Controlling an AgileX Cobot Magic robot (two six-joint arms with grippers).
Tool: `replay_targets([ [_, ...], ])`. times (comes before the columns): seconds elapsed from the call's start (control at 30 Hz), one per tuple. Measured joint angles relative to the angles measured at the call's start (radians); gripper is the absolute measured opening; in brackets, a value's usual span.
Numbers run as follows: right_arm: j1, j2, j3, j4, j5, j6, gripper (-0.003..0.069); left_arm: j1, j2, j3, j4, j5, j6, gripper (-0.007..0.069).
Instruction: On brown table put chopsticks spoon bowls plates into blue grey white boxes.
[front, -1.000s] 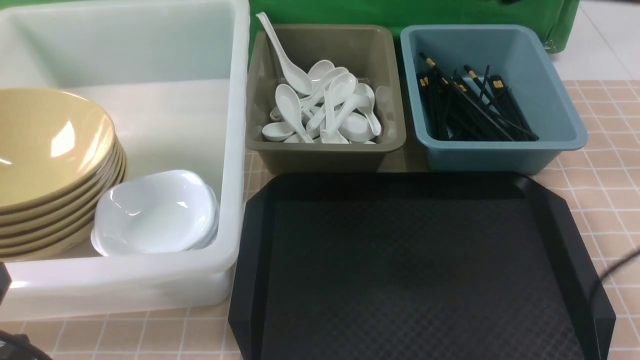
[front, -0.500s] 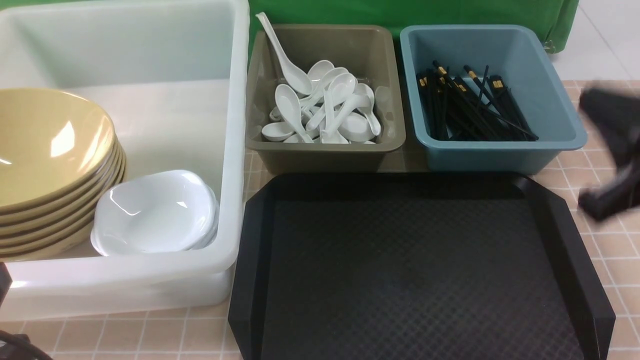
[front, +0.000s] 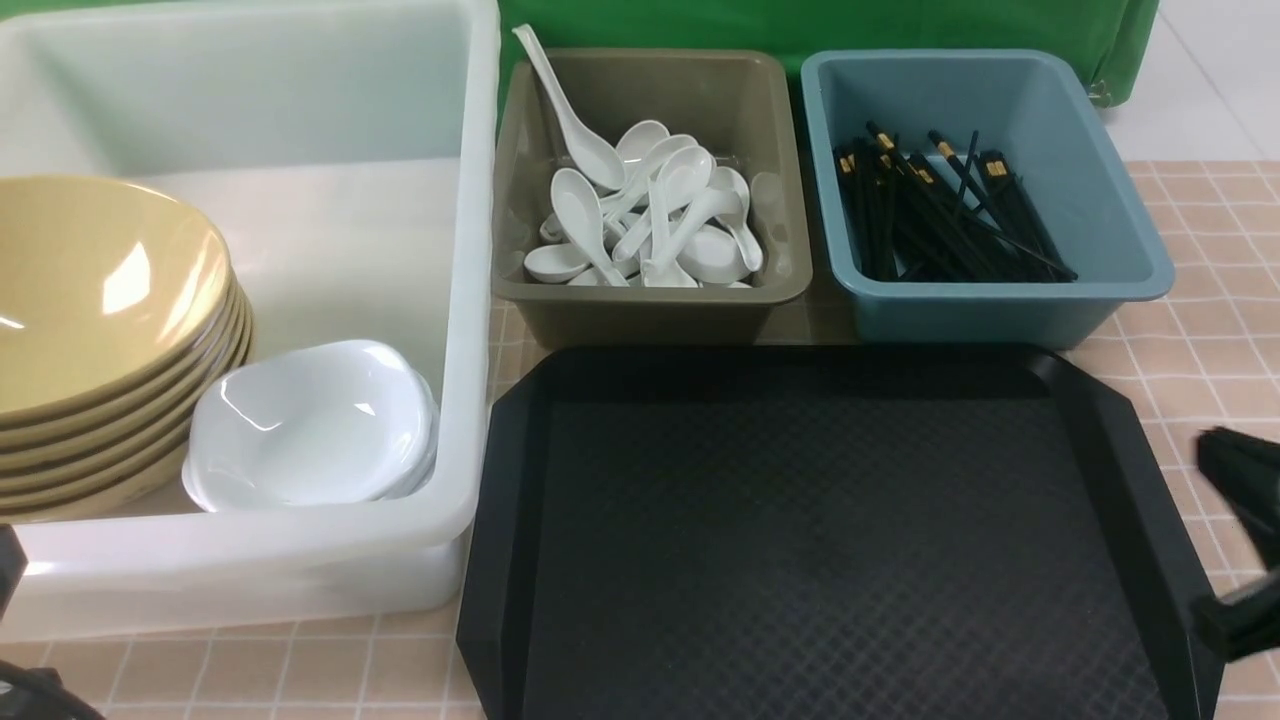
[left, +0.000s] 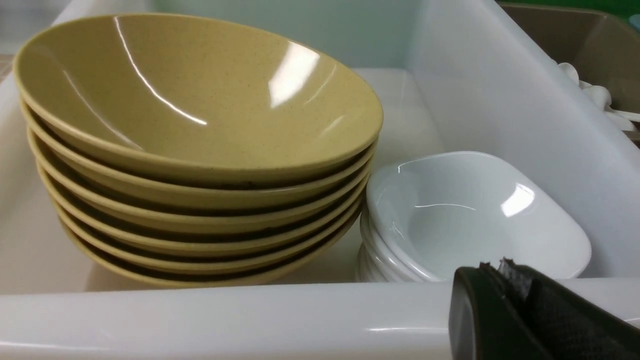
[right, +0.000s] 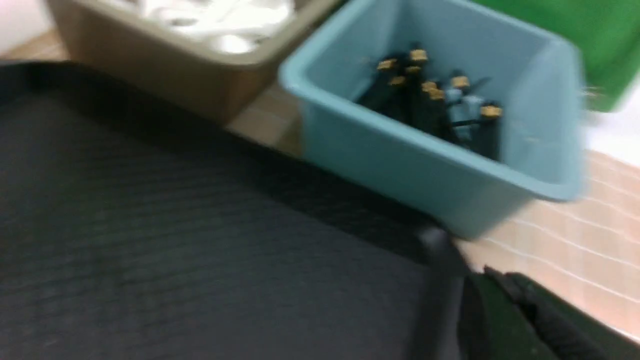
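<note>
Front view: black tray (front: 830, 540) fronts grey box (front: 650, 300) and blue box (front: 1000, 310); right pincer (front: 1240, 540) nearly shut.

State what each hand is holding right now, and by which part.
Nothing can be seen held. The right hand at the black tray's edge carries nothing visible; the left hand by the white box's rim has nothing between its fingers.

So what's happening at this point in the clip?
Nothing is being held right now. The bowls and plates sit stacked in the white box, the spoons fill the grey box, and the chopsticks lie in the blue box. The black tray in front is bare. The right gripper shows at the tray's right edge with its jaws nearly shut and nothing between them; the left gripper rests shut by the white box's near rim.
</note>
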Motion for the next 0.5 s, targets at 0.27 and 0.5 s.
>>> replay_targets([
  [0.27, -0.077, -0.34, 0.18, 0.005, -0.116, -0.052, 0.0043, 0.0, 0.0, 0.0, -0.003, 0.0, 0.0, -0.0009],
  [0.5, -0.158, -0.65, 0.22, -0.049, 0.139, 0.051, 0.0047, 0.0, 0.0, 0.0, -0.007, 0.001, 0.0, -0.0009],
])
